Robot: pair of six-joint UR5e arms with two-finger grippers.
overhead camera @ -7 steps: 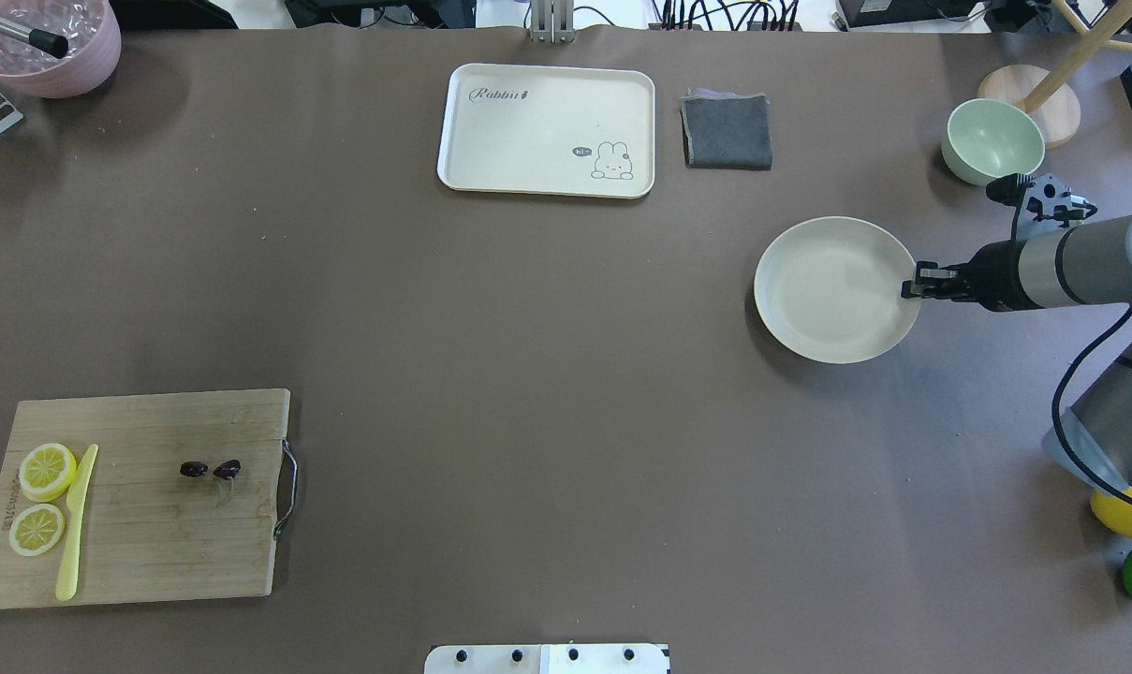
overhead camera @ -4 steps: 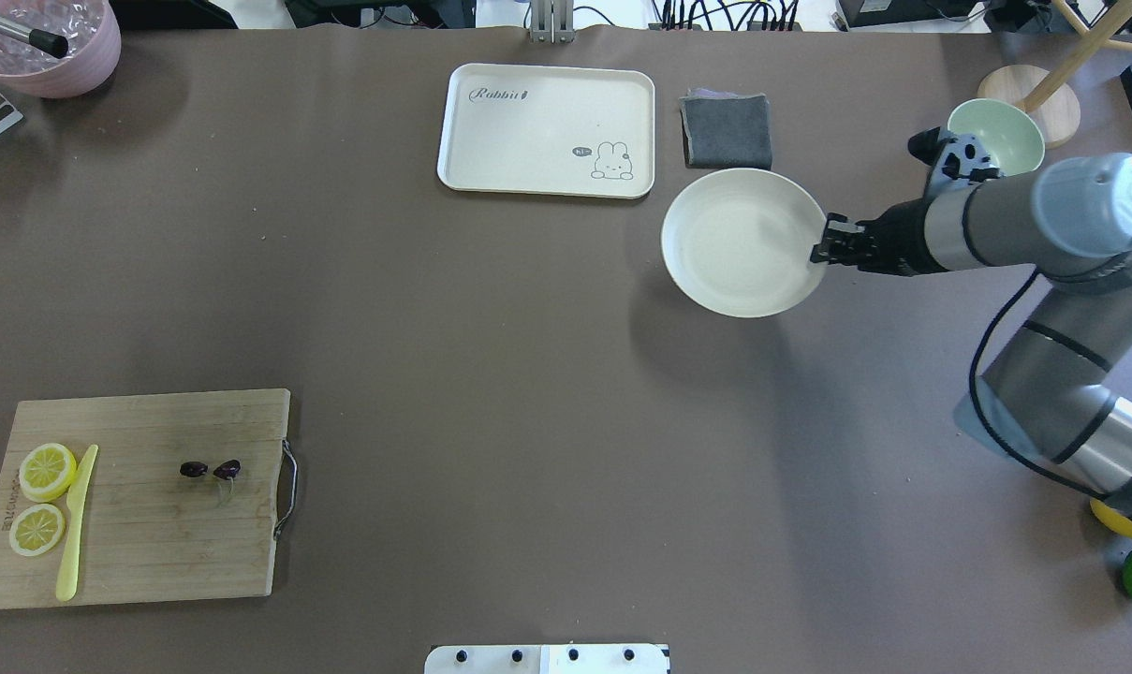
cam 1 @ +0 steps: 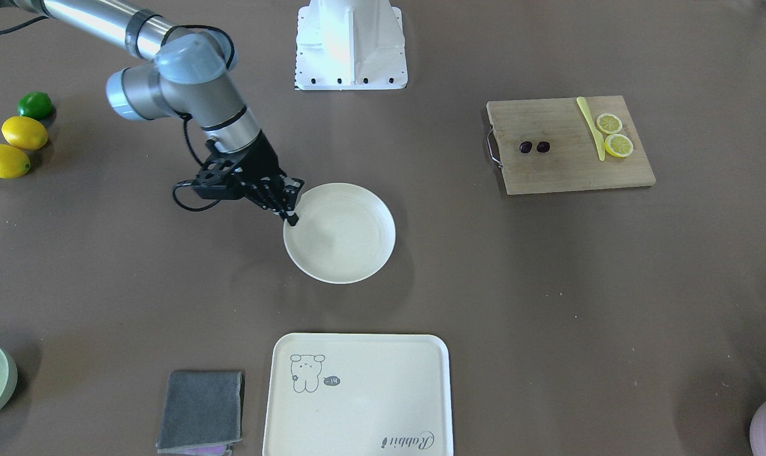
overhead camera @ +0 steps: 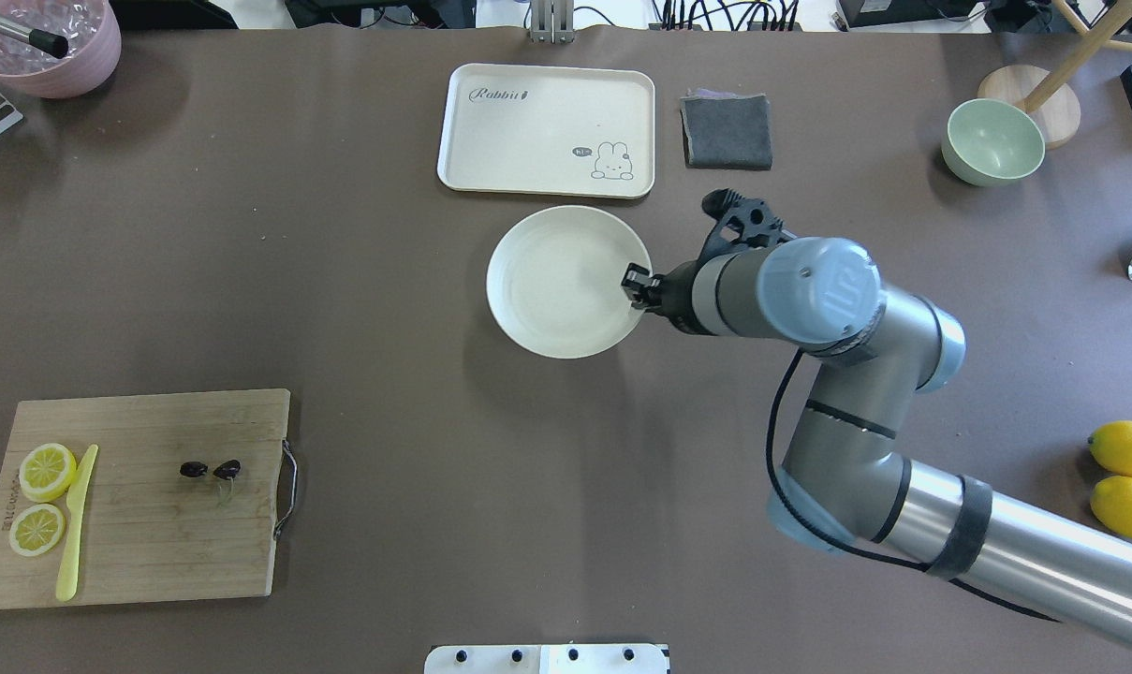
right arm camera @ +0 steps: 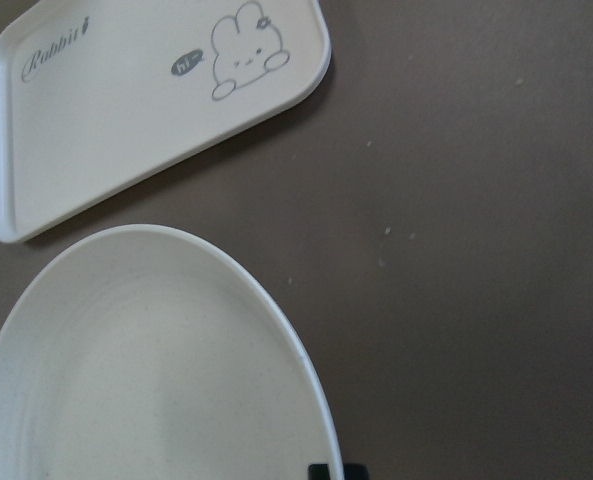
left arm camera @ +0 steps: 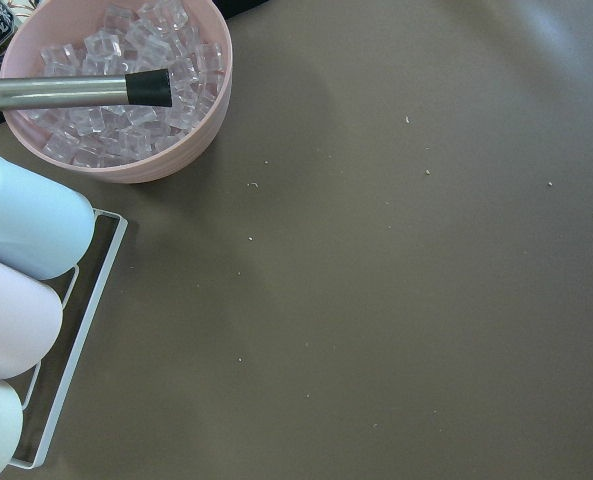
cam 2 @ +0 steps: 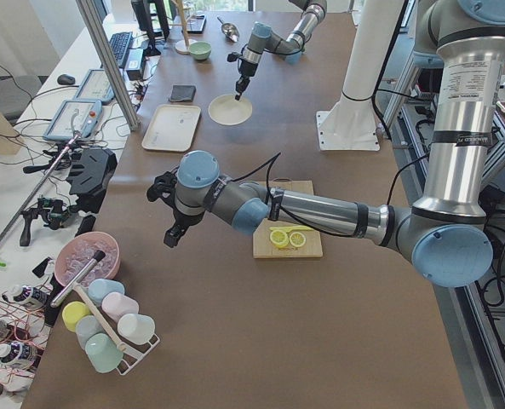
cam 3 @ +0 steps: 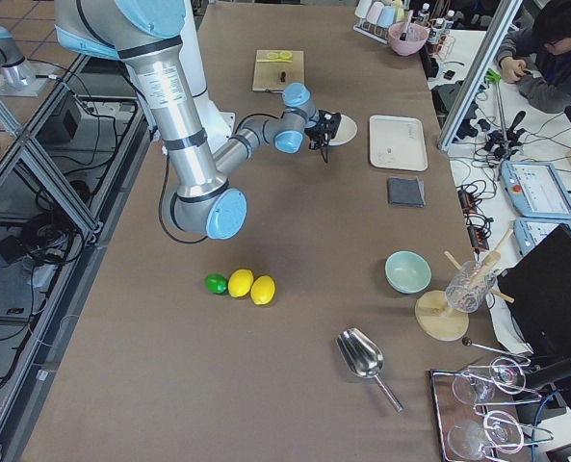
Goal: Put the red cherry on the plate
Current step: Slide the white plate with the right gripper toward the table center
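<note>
On the cutting board (overhead camera: 154, 543), near its handle end, lies the red cherry (overhead camera: 210, 469); I can barely make out its stem. Well apart, mid-surface (overhead camera: 434, 449), my right gripper (overhead camera: 637, 285) pinches the plate (overhead camera: 556, 281) by its rim, fingertips mostly cut off in the wrist view. My left gripper (cam 2: 174, 237) shows only from the side; cannot tell its opening.
</note>
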